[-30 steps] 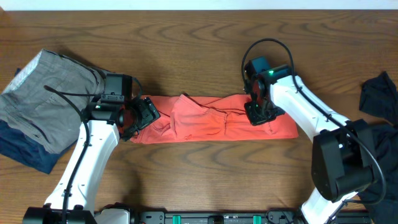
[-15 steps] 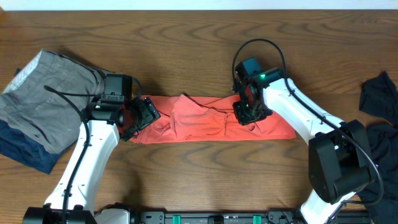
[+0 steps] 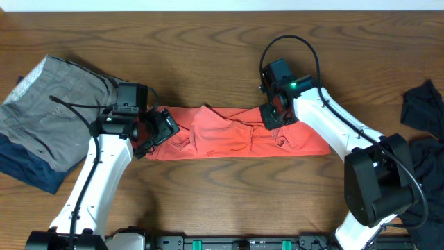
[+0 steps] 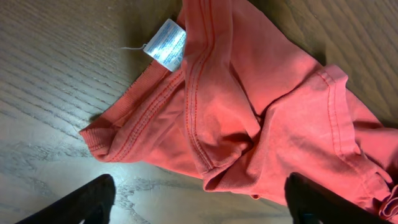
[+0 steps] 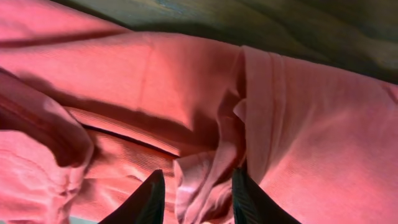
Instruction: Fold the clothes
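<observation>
Fingers (image 5: 152,196) of the right tool (image 5: 199,186) are standing narrow, parted over a raised fold of the coral-red shirt (image 5: 311,124). In the overhead view this tool (image 3: 272,119) is sitting on the upper edge of the shirt (image 3: 229,139), right of the frame's centre.

The left tool (image 4: 199,183) is gaping wide and holding nothing. Its two dark fingers (image 4: 93,199) are showing at the bottom corners of the wrist view, with the shirt's hemmed edge (image 4: 205,124) bunching just ahead of them. A white label (image 4: 166,42) is sticking out from the cloth at the upper left of that view. Seen from overhead, this tool (image 3: 158,128) is resting at the shirt's left end.

The shirt is lying as a long, rumpled band across the middle of the brown wooden worktop (image 3: 222,55). A grey garment (image 3: 48,104) is lying over a dark blue garment (image 3: 21,167) at the frame's left edge, and a black garment (image 3: 423,104) is lying at the right edge, well apart from the shirt.
</observation>
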